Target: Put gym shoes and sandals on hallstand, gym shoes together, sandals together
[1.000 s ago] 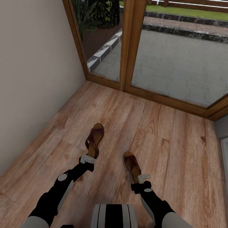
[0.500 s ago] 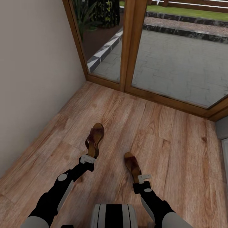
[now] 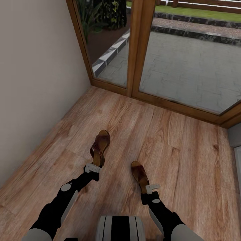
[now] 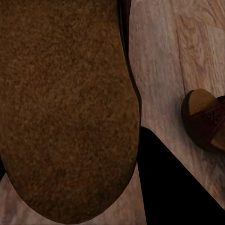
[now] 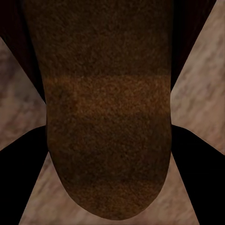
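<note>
Two brown leather open sandals are in my hands, one to each arm, so I judge I am in the carrying step, with the rack still to reach. Nearest me, my right gripper [image 3: 149,188] is clamped on the heel end of the right-hand sandal [image 3: 139,174], whose toe points away over the light brown wood-plank corridor floor [image 3: 187,157]; in the right wrist view its rough brown sole [image 5: 108,117] sits between my dark fingers [image 5: 21,187]. A little further out, my left gripper [image 3: 92,168] grips the heel of the left-hand sandal [image 3: 100,146], its sole [image 4: 65,108] filling the left wrist view with the other sandal's toe [image 4: 206,119] beside it. Whether either sole touches the planks I cannot tell. Beyond stand the wooden-framed glass doors [image 3: 135,50]. Next I must turn towards the hallstand, keeping both grips firm.
</note>
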Controlling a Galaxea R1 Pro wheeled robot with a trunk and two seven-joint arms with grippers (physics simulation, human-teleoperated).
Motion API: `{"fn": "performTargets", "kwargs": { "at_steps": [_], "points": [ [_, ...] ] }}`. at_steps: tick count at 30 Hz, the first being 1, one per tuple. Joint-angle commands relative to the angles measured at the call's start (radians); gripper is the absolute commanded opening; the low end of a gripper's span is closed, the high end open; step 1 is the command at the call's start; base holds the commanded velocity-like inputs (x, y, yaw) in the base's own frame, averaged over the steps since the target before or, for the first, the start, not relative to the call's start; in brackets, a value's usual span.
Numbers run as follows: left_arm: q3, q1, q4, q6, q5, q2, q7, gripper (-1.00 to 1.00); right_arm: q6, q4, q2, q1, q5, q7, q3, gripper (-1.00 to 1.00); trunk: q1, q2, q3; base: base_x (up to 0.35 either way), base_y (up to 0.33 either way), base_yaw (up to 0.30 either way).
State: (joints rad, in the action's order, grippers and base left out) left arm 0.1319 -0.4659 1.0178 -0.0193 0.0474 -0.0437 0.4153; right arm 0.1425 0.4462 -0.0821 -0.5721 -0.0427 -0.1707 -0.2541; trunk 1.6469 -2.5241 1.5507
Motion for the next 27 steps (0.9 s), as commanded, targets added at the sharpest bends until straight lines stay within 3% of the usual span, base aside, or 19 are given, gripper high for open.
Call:
{"fn": "performTargets", "kwargs": {
  "at_steps": [1,8,27],
  "points": [
    [0.002,0.0,0.0,-0.001,0.002,-0.001,0.002,-1.0,0.006,0.002,0.001,0.0,-0.008,-0.007,-0.009,-1.0,0.0,0.0,0.001,0.0,0.0,0.0],
    [0.002,0.0,0.001,0.004,0.002,-0.001,0.002,-1.0,0.006,0.001,0.001,0.0,-0.009,-0.007,-0.009,-1.0,0.0,0.0,0.001,0.0,0.0,0.0],
    [0.0,0.0,-0.006,0.0,0.009,-0.001,0.001,-1.0,0.003,-0.004,0.001,0.0,-0.008,-0.005,-0.012,-1.0,-0.009,0.004,-0.073,0.0,0.0,0.0]
  ]
}}
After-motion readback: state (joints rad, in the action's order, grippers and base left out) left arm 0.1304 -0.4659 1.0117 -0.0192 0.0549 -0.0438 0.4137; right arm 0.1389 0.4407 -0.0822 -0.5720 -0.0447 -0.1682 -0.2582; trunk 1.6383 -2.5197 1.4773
